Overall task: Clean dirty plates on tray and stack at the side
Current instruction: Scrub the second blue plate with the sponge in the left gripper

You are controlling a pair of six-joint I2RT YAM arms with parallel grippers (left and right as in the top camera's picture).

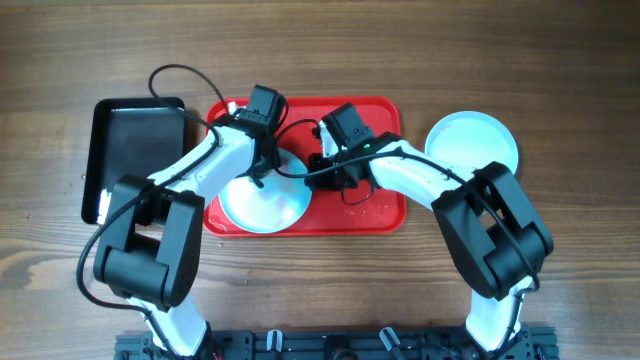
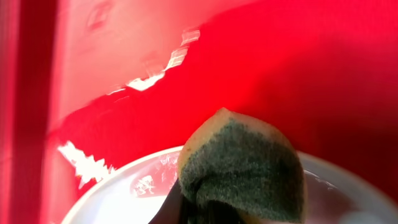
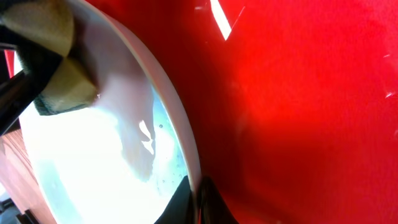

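A pale mint-blue plate (image 1: 262, 205) lies at the front left of the red tray (image 1: 380, 212). My left gripper (image 1: 263, 172) is shut on a yellow sponge with a green pad (image 2: 242, 165) and presses it onto the plate's far part (image 2: 124, 199). My right gripper (image 1: 318, 178) is shut on the plate's right rim; the rim (image 3: 186, 149) sits between the two fingers (image 3: 198, 199). The sponge also shows in the right wrist view (image 3: 56, 56). A second pale mint-blue plate (image 1: 472, 140) lies on the table to the right of the tray. A third plate is not in view.
A smaller black tray (image 1: 135, 150) lies on the table left of the red tray. The red tray's floor (image 3: 298, 112) right of the held plate is bare and wet-looking. Arm cables loop over the tray's back edge.
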